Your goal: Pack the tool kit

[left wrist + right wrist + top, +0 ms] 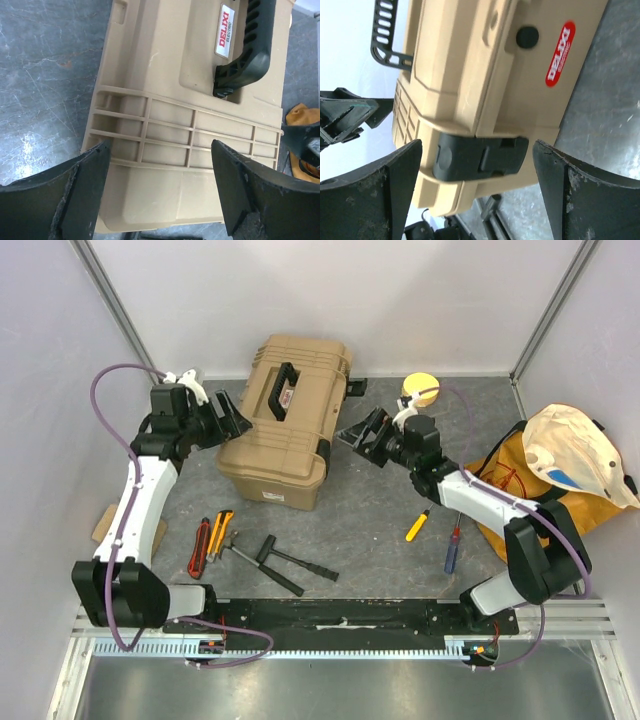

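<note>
The tan ribbed toolbox (283,423) stands closed at the back middle, its black handle (280,386) on the lid. My left gripper (228,419) is open at the box's left end, over the ribbed lid edge (185,135). My right gripper (362,433) is open at the box's right side, facing a black latch (480,156). Loose tools lie on the mat in front: a red-handled tool (198,549), a yellow and black knife (220,532), a black hammer (285,560), a yellow screwdriver (418,525) and a blue-handled screwdriver (452,549).
An orange-yellow fabric bag (545,480) with a cream flap lies at the right. A yellow tape roll (420,389) sits behind the right gripper. A cardboard scrap (104,523) lies at the left. White walls close in the back and both sides.
</note>
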You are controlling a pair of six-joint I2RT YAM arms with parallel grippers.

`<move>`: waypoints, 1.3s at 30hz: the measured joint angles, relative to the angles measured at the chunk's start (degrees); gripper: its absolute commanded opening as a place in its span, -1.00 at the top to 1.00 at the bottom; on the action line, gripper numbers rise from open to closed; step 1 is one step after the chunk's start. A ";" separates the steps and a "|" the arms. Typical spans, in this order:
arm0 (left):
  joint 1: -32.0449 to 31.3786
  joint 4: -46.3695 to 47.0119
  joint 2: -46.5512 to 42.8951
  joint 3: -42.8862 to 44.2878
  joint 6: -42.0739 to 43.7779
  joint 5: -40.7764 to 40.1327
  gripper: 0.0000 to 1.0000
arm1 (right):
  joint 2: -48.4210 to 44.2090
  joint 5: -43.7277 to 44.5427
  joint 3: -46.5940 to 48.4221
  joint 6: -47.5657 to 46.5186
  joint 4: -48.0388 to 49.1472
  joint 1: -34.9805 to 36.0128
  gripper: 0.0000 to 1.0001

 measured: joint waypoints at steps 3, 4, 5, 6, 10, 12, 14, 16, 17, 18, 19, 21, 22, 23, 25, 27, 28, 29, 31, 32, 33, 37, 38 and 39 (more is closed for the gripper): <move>0.02 3.06 -3.15 -3.85 0.04 -0.15 -0.75 | -1.46 -0.15 -4.87 3.06 3.41 1.22 -0.96; 0.02 3.82 -4.07 -4.94 0.02 -0.13 -0.75 | -1.55 -0.09 -6.47 4.37 4.96 1.68 -0.96; 0.02 4.46 -4.83 -5.81 0.02 -0.13 -0.74 | -1.55 -0.04 -7.50 5.22 5.90 2.01 -0.96; 0.02 4.98 -5.42 -6.54 0.02 -0.11 -0.74 | -1.55 0.13 -8.48 6.10 6.88 2.40 -0.96; 0.04 6.78 -6.58 -8.35 0.02 -0.11 -0.73 | -0.98 0.17 -9.42 9.16 11.37 4.17 -0.96; 0.09 7.37 -6.62 -8.74 0.02 -0.13 -0.73 | 0.09 -0.37 -9.42 10.80 14.95 4.85 -0.90; 0.11 7.58 -6.62 -8.85 0.02 -0.15 -0.72 | 2.03 -1.09 -9.40 12.70 18.71 5.31 -0.78; 0.11 7.63 -6.54 -8.87 0.02 -0.13 -0.69 | 4.28 -1.90 -9.35 14.38 21.44 5.62 -0.67; 0.11 7.69 -6.43 -8.87 0.02 -0.11 -0.68 | 5.55 -2.38 -9.20 15.32 22.62 5.81 -0.61; 0.13 7.87 -6.21 -8.87 0.00 -0.11 -0.68 | 6.62 -2.69 -9.01 15.93 23.43 5.92 -0.55; 0.13 8.15 -5.86 -8.87 0.00 -0.07 -0.68 | 7.48 -2.71 -8.94 16.33 23.78 5.86 -0.47; 0.31 8.55 -5.29 -8.81 -0.02 0.00 -0.67 | 8.68 -3.32 -8.74 17.07 24.90 5.35 -0.38; 0.46 8.63 -5.18 -8.81 -0.02 0.11 -0.67 | 8.83 -3.52 -8.46 17.03 25.22 5.22 -0.37; 0.52 8.85 -5.01 -8.76 -0.02 0.07 -0.67 | 9.01 -3.54 -7.87 16.92 25.20 5.11 -0.36; 0.87 9.27 -4.42 -8.50 -0.02 0.00 -0.66 | 10.03 -3.87 -6.14 16.68 24.30 4.85 -0.34; 1.20 9.81 -3.41 -7.89 -0.02 -0.50 -0.66 | 11.32 -4.15 -4.28 16.24 23.47 4.74 -0.33; 1.36 10.19 -2.80 -7.52 -0.02 -0.76 -0.66 | 12.07 -4.35 -3.21 16.06 22.99 4.74 -0.33; 1.42 10.54 -2.34 -7.23 0.00 -1.03 -0.66 | 12.87 -4.55 -2.03 15.76 22.53 4.74 -0.32; 1.75 11.26 -1.01 -6.40 0.00 -1.51 -0.66 | 14.84 -4.61 0.44 15.15 22.21 4.57 -0.32; 1.90 11.63 -0.42 -5.97 0.00 -1.75 -0.66 | 15.74 -4.59 1.46 14.99 22.23 4.46 -0.32; 1.99 11.89 0.17 -5.57 0.00 -1.99 -0.66 | 16.59 -4.59 2.45 14.80 22.21 4.33 -0.32; 2.10 11.80 1.64 -4.11 0.04 -2.71 -0.66 | 19.02 -4.55 5.14 14.73 22.53 3.76 -0.56; 2.08 11.34 1.88 -3.63 0.04 -2.73 -0.66 | 19.28 -4.48 5.40 14.78 22.62 3.72 -0.66; 2.08 10.71 2.05 -3.10 0.04 -2.73 -0.67 | 19.61 -4.42 5.51 14.82 22.67 3.72 -0.76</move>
